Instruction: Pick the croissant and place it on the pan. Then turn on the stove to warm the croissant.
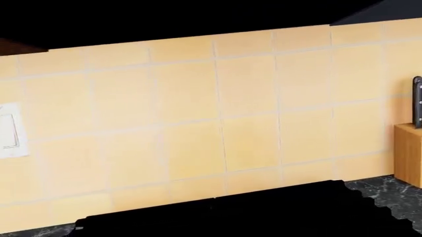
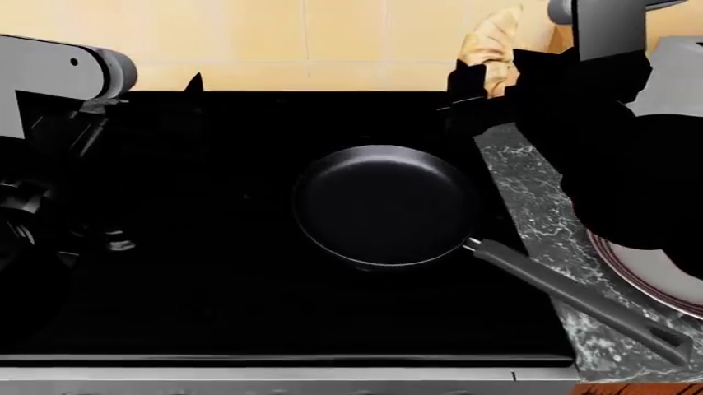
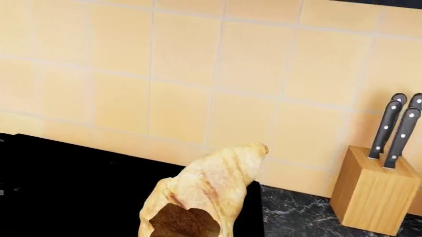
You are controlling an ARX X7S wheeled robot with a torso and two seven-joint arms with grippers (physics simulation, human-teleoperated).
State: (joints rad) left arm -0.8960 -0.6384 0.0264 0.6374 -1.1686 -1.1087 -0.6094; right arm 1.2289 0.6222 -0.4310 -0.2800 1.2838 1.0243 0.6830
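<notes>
The croissant point(image 3: 207, 190) fills the foreground of the right wrist view, pale tan and lumpy, its tip pointing up against the yellow tiled wall point(image 3: 197, 74). In the head view the same croissant point(image 2: 493, 45) is raised above the stove's far right corner, held in the right gripper point(image 2: 483, 82), whose dark jaws are clamped on its lower end. It is well apart from the pan point(image 2: 384, 206), which sits empty on the black top of the stove point(image 2: 197, 247), its long handle point(image 2: 577, 300) running out over the marbled dark counter point(image 2: 528, 214). A plate with a red-striped rim point(image 2: 648, 280) lies on that counter just beside the handle, partly hidden by the right arm. A wooden knife block point(image 3: 372, 192) stands on the counter by the wall. The left gripper point(image 2: 28, 214) hangs over the stove's left side; it is too dark to say whether its jaws are apart or together.
</notes>
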